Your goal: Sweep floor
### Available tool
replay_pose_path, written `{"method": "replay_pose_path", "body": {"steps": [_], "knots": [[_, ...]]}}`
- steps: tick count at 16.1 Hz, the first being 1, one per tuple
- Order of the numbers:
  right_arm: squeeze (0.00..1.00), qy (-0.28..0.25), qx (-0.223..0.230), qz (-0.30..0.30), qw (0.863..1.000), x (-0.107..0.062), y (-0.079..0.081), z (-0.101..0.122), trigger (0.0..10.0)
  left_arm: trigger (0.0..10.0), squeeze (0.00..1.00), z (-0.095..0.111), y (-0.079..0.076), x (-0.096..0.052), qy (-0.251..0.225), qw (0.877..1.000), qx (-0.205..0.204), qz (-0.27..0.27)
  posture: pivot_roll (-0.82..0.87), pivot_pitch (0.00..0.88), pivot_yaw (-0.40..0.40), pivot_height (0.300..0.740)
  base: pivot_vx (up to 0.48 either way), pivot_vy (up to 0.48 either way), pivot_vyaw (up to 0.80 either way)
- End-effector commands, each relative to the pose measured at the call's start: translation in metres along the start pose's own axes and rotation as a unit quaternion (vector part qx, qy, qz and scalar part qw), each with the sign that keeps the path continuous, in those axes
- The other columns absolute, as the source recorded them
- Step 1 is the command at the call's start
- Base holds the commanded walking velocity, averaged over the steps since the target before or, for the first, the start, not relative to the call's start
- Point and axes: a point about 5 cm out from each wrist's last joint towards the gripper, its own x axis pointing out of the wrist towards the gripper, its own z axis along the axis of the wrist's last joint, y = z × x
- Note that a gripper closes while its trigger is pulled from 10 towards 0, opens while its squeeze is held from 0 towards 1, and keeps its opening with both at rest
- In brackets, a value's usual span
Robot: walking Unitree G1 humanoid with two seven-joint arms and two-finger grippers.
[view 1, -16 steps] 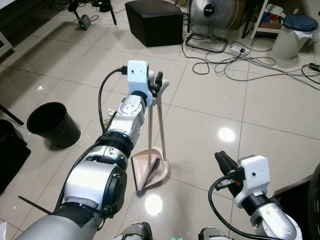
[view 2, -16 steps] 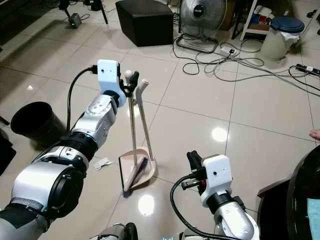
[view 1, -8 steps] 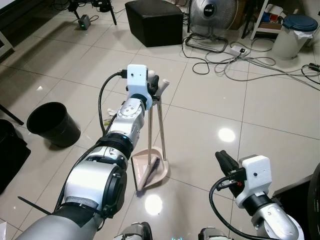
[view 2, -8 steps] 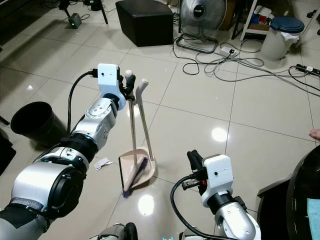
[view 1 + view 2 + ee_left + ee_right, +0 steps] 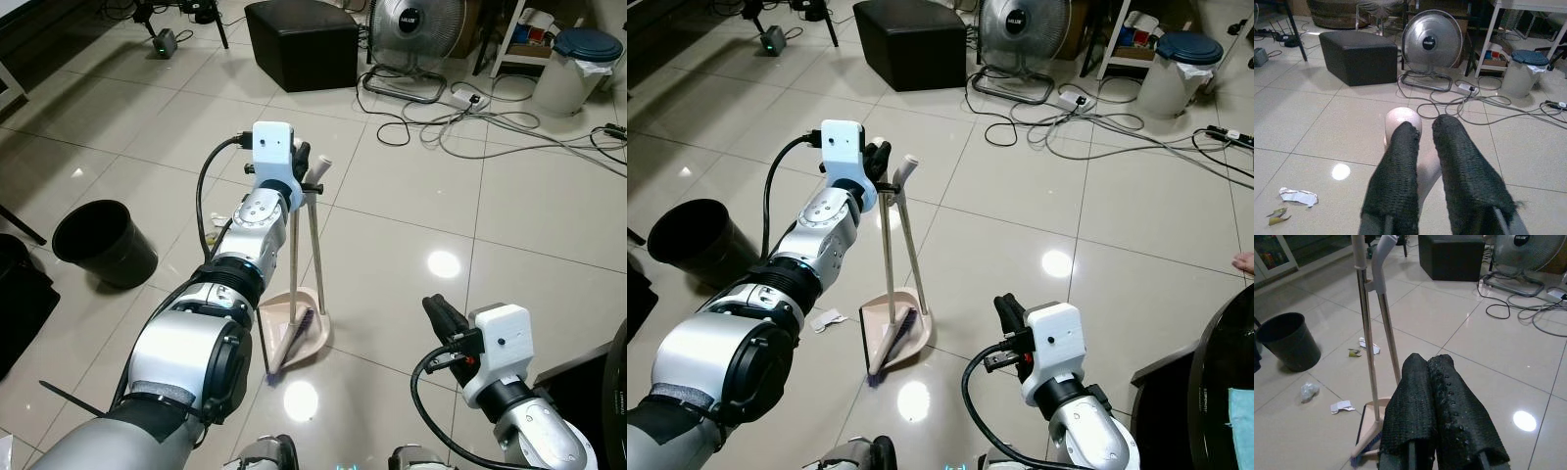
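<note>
left gripper (image 5: 1420, 161) sits at the top of the broom handle (image 5: 886, 264), fingers (image 5: 1393, 181) a little apart w/ the handle's pale rounded tip (image 5: 1402, 120) poking up beyond the left one. from the wrist cam it looks like the left finger partly hides the tip; can't tell if the fingers actually press on it. right gripper (image 5: 1431, 396) has fingers pressed together, holding nothing, low by the robot's right side, pointing fwd over the tile floor (image 5: 509, 215).

broom + dustpan (image 5: 299, 328) stand together upright mid-floor, just ahead of the robot. two thin metal poles rise from the pinkish pan, clipped near the top; the dustpan handle (image 5: 906, 171) has a grey curved grip leaning slightly away from the broom pole. broom bristles (image 5: 306, 321) look dark/purple, resting in the pan.

left arm is stretched fwd and up, wrist at handle-top height. right arm is bent, hanging low.

black bin (image 5: 105, 242) stands to the robot's left, well apart from the broom. paper scraps (image 5: 1342, 406) lie on the tiles btw bin and pan. farther off: black ottoman (image 5: 302, 41), floor fan (image 5: 416, 29), loose cables (image 5: 490, 122), lidded white bin (image 5: 578, 69).
</note>
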Motion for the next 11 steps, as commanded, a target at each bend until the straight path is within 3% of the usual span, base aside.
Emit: {"method": "replay_pose_path", "body": {"steps": [1,4,5,6,11], "knots": [[0.00,0.001,0.006,0.000,1.000,-0.0035,0.0000,0.0012,10.0,10.0,0.00,-0.0004,0.0029,-0.0003,-0.001,1.000,0.004,0.007,-0.22,0.161,0.101,0.740,0.000,0.000,0.00],[0.00,0.001,0.006,0.002,1.000,-0.0029,0.0001,0.0009,10.0,10.0,0.00,-0.0014,0.0042,-0.0009,-0.001,1.000,0.005,0.010,-0.21,0.160,0.095,0.740,0.000,0.000,0.00],[0.00,0.001,0.006,0.003,1.000,-0.0021,0.0004,0.0013,10.0,10.0,0.32,-0.0006,0.0039,-0.0007,-0.003,1.000,0.005,0.009,-0.21,0.160,0.095,0.740,0.000,0.000,0.00],[0.00,0.001,0.006,0.004,1.000,-0.0016,0.0003,0.0017,10.0,10.0,1.00,0.0011,0.0031,-0.0003,-0.007,1.000,0.005,0.006,-0.21,0.160,0.094,0.740,0.000,0.000,0.00],[0.00,0.001,0.007,0.005,1.000,-0.0017,0.0011,0.0015,10.0,10.0,1.00,0.0073,0.0022,0.0010,-0.021,1.000,0.004,0.001,-0.21,0.163,0.095,0.740,0.000,0.000,0.00]]}}
